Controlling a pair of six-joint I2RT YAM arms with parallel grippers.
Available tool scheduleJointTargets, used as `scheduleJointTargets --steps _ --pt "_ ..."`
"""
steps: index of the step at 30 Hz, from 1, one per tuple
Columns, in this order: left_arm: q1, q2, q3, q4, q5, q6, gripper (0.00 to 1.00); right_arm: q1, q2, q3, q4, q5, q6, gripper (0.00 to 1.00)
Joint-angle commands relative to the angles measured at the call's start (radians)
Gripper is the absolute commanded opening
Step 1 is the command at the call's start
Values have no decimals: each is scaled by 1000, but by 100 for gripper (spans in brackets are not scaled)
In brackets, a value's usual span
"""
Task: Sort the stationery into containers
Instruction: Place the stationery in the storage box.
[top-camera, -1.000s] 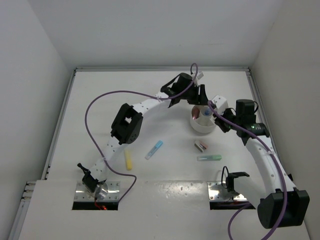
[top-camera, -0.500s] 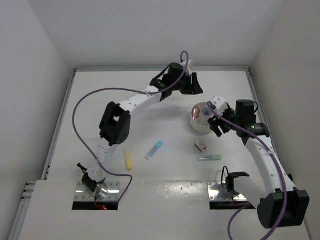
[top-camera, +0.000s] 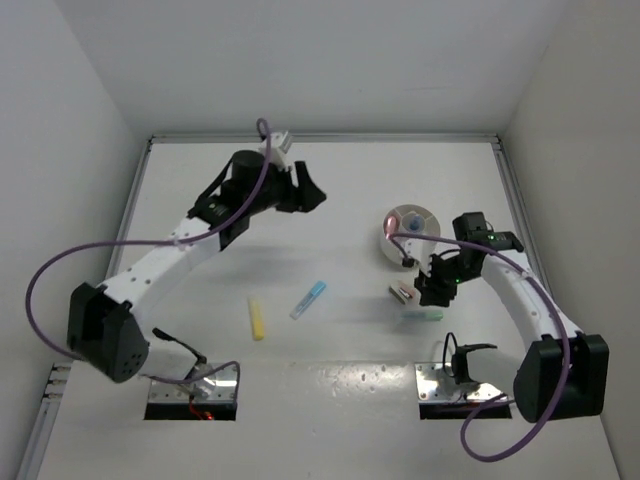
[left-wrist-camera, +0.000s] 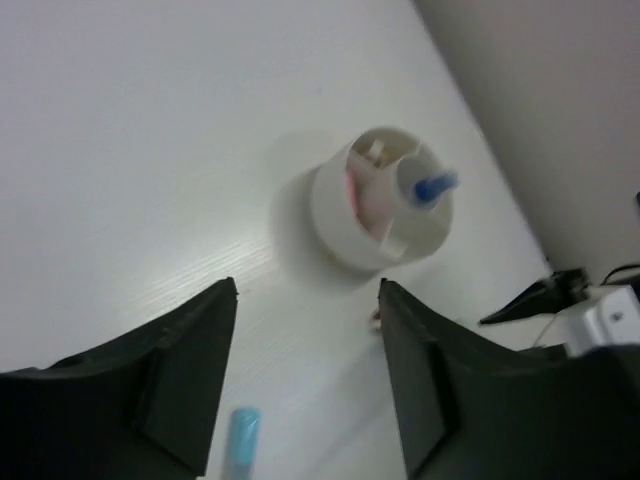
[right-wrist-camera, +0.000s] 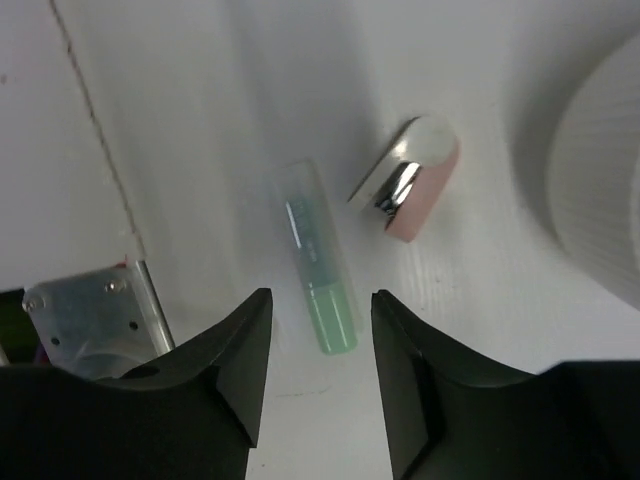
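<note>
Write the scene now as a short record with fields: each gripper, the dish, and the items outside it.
left gripper: open, empty, well apart from the dish
right gripper: open, empty, above the green stick
dish: holds a blue-capped item and something pink
outside dish: green stick, pink block, blue stick, yellow stick

On the white surface (top-camera: 340, 230), the round white divided plastic dish (left-wrist-camera: 335, 225) sits right of centre, with a clear blue-capped bottle (left-wrist-camera: 432, 186) in one compartment. At its 6 o'clock lies the small pink-and-metal block (right-wrist-camera: 415, 185), with the pastel green plastic stick (right-wrist-camera: 322, 290) just beyond. Toward 8 o'clock lie the pale blue stick (top-camera: 309, 299), then the yellow stick (top-camera: 257, 318).
</note>
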Motion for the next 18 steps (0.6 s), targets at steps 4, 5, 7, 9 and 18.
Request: scheduleJointTargets --steps 4,5,7,9,18 --pt "113 -228 -239 -123 -72 114 77 36 -58 -207 -33 5 -285 59" --pt "123 -242 -280 -124 -72 123 77 46 -93 -235 -5 14 -285 59" --pt "153 -251 -325 -105 -72 134 77 46 -121 -296 67 34 -285 61" --pt "183 -251 -335 -87 -36 134 77 57 -140 -335 110 62 -285 61" --pt "251 -228 -325 -78 118 125 77 66 -150 -393 329 94 -157 57"
